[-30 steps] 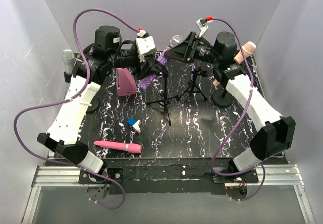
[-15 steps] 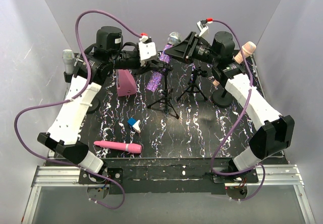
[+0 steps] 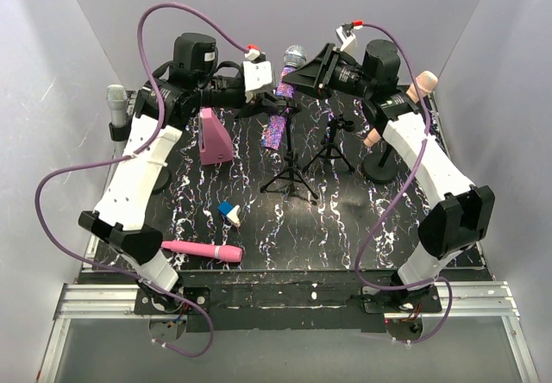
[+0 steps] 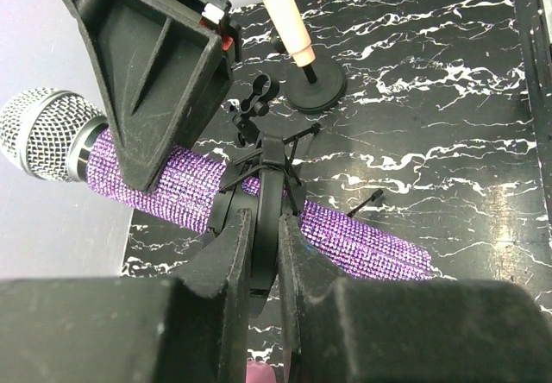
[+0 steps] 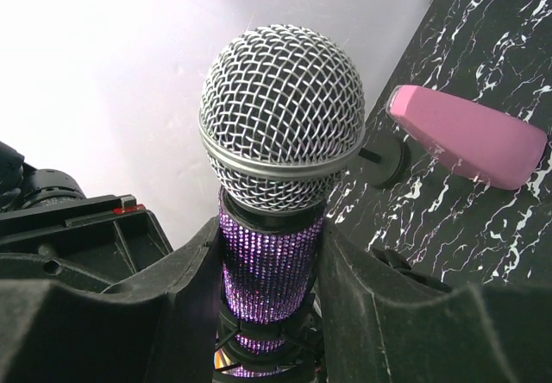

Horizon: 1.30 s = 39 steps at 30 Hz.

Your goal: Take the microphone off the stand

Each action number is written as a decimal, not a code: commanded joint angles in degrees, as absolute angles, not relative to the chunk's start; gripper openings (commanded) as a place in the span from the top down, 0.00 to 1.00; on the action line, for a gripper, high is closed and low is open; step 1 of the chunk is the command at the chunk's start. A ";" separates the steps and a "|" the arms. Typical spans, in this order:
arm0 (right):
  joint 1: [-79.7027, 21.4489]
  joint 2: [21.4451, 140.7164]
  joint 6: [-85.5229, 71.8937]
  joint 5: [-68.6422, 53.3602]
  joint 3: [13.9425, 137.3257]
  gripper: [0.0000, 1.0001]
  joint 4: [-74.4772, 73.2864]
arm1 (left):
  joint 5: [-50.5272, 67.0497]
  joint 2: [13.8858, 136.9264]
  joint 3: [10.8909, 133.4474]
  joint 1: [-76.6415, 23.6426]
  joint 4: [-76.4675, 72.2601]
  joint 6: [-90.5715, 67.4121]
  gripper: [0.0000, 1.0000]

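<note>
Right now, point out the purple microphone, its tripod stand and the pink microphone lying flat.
purple microphone [image 5: 280, 116], right wrist view, mesh head
tripod stand [image 3: 290, 173], top view, leg hub
pink microphone [image 3: 203, 249], top view, mid-body

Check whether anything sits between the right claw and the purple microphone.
Nothing visible does: the right claw clasps the purple microphone just under its head. Only the stand's clip, pinched by the left claw, rings its body.
</note>
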<state>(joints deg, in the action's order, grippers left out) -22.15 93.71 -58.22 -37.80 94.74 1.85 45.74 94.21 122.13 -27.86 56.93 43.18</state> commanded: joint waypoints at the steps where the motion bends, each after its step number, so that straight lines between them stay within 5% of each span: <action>1: -19.16 96.76 -55.02 -32.16 102.38 0.99 3.26 | 54.13 94.74 128.30 -27.33 69.41 40.25 1.00; 7: -19.25 101.24 -52.56 -40.94 108.36 0.99 0.27 | 58.26 103.35 142.37 -28.03 82.52 44.65 1.00; 14: -19.16 105.90 -53.70 -47.02 113.11 0.99 3.07 | 58.62 103.27 139.84 -31.46 82.00 44.30 1.00; 29: -14.95 116.99 -48.17 -35.33 139.13 0.99 6.93 | 52.66 100.12 131.95 -31.82 69.03 35.88 1.00; 31: -13.89 115.67 -47.29 -36.20 139.04 0.99 9.83 | 49.76 96.17 126.41 -31.82 61.47 33.50 0.54; 33: -13.10 113.92 -46.24 -37.87 138.61 0.99 12.21 | 47.73 93.79 122.63 -31.82 56.45 33.05 0.30; 39: -12.04 105.92 -44.48 -39.11 131.59 0.99 15.21 | 44.74 92.64 124.01 -31.82 53.88 29.37 0.16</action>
<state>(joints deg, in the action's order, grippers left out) -11.79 115.74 -46.87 -38.68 133.78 6.39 48.18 95.35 122.61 -31.94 57.78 34.26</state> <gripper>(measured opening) 0.483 0.811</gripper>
